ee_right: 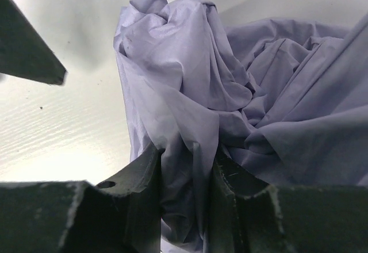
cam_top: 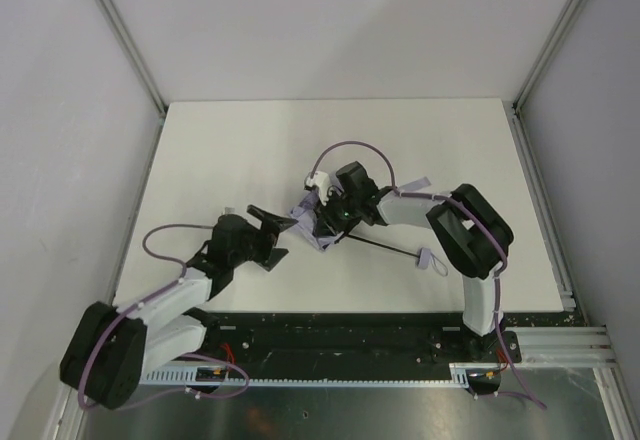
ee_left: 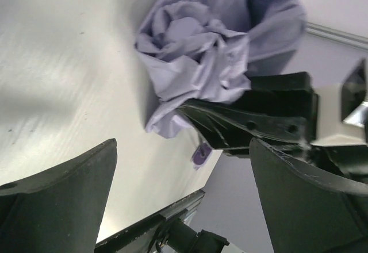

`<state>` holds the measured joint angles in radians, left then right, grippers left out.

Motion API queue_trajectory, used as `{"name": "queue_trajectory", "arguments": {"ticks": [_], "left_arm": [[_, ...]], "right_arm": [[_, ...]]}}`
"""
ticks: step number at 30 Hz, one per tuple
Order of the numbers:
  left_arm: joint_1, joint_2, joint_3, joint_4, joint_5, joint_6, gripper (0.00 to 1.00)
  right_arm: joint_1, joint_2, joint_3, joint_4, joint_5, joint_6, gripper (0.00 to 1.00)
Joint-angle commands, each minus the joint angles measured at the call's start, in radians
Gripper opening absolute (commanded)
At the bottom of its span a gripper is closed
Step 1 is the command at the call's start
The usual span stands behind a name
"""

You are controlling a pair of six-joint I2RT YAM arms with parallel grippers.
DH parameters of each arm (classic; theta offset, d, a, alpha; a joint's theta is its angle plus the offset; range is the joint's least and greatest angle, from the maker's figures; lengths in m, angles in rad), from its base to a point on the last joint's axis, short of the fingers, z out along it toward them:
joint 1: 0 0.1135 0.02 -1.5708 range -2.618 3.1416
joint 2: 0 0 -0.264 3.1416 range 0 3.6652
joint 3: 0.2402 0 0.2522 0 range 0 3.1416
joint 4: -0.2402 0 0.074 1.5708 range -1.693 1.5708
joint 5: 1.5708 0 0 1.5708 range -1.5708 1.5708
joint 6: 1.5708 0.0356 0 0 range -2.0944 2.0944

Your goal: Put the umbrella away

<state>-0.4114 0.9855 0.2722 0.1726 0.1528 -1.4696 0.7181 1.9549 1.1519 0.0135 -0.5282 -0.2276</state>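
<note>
The umbrella lies in the middle of the white table, its pale lavender canopy bunched and crumpled. Its thin black shaft runs to the right and ends at a small pale handle with a loop. My right gripper is shut on a fold of the canopy, with cloth pinched between its two fingers. My left gripper stands wide open just left of the canopy, apart from it. Its fingers have only bare table between them.
The white table is walled by grey panels at the back and both sides. A black base plate and a metal rail run along the near edge. Purple cables loop over both arms. The left gripper's fingertip shows in the right wrist view.
</note>
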Motion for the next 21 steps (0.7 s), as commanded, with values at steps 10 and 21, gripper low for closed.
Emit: {"name": "queue_trajectory", "arguments": {"ticks": [10,21], "left_arm": [[-0.061,0.312,0.094,0.189,-0.013,-0.110,0.99],[-0.076,0.465,0.131,0.241,-0.218,-0.073,0.97]], "right_arm": [[-0.013,0.130,-0.045,-0.119,-0.186,0.076,0.00],[-0.013,0.123,-0.046,-0.099,-0.313,0.068,0.00]]}}
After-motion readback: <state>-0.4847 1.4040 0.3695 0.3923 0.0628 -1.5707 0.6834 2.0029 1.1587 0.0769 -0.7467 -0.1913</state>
